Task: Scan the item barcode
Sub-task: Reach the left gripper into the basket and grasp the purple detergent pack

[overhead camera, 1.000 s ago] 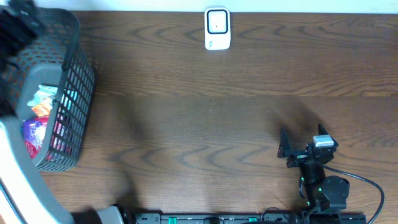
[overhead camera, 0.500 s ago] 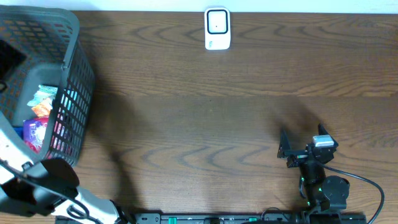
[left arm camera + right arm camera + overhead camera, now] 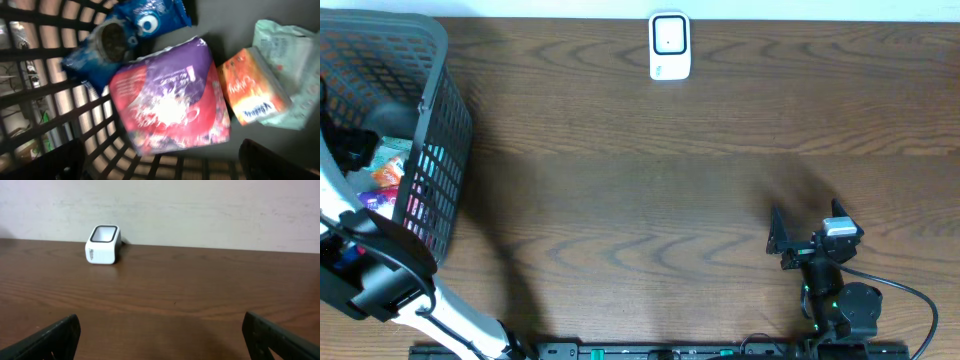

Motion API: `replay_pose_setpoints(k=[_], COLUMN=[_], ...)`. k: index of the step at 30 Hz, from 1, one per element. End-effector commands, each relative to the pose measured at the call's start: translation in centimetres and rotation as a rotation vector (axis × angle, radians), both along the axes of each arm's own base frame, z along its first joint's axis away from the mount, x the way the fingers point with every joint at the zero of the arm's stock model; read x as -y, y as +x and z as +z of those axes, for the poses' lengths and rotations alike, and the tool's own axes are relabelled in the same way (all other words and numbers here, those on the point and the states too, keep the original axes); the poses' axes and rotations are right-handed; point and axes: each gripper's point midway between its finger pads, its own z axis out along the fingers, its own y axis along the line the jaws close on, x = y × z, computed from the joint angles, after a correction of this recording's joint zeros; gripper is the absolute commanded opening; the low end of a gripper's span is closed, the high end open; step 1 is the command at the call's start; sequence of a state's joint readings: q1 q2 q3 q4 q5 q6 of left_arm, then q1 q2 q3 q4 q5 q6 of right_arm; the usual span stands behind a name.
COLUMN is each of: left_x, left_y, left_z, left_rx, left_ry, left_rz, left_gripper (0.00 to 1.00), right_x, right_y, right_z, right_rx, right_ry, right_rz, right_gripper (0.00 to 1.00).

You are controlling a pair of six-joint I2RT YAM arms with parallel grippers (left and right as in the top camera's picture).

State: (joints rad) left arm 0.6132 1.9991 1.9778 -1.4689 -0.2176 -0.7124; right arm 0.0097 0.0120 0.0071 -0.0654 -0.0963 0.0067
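- One basket (image 3: 445,150) at left, one scanner (image 3: 669,45) at far edge of table (image 3: 650,200); left arm (image 3: 380,280) dips into basket; step judged: picking an item
- Left wrist: left jaws spread wide, empty, over one purple-red packet (image 3: 170,100); one orange pack (image 3: 252,90), one pale green pack (image 3: 295,55), seemingly two blue packets (image 3: 150,20); next: descend, clamp packet
- Right wrist: right jaws released, holding nothing; scanner well apart

The basket (image 3: 440,130) is a dark grey grid. In it I see a purple-and-red packet (image 3: 170,95) with glossy white glare, a blue packet (image 3: 145,20), an orange packet (image 3: 250,87) and a pale green packet (image 3: 295,55). The scanner (image 3: 669,46) is white with a black-rimmed window, and the tabletop (image 3: 650,180) is dark brown wood grain. My right tool (image 3: 161,320) is black.
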Motion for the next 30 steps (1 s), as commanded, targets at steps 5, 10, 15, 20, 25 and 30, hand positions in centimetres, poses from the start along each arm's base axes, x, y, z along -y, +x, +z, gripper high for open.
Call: replay_pose_setpoints(k=[5,10,15,20,25,30], left_x=[0.8,1.4,1.4,1.8,2.2,3.1], left_y=[-0.3,-0.5,0.0,-0.4,-1.1,-2.0], left_z=[-5.1,-7.5,-10.9,-12.3,-12.4,-12.3], left_rx=[-0.041,-0.049,-0.015,-0.023,-0.047,-0.091], left_ry=[-0.054,-0.078,-0.078,-0.090,-0.108,-0.154], left_rz=[0.026,0.023,-0.009,-0.023,-0.022,-0.067], left_gripper=[0.98,0.98,0.98,0.98,0.98,0.98], right_x=[-0.3,-0.3,-0.3,-0.3,-0.3,-0.3], right_y=[-0.1,-0.1,-0.1,-0.1,-0.1,-0.1], right_z=[0.0,0.0,0.0,0.0,0.0,0.0], right_rx=[0.002,0.002,0.002,0.002,0.002,0.002], right_ry=[-0.011,-0.011,-0.011,-0.011,-0.011,-0.011], right_rz=[0.013,0.013,0.013,0.013,0.013,0.013], right_gripper=[0.99,0.99,0.99,0.99,0.99,0.99])
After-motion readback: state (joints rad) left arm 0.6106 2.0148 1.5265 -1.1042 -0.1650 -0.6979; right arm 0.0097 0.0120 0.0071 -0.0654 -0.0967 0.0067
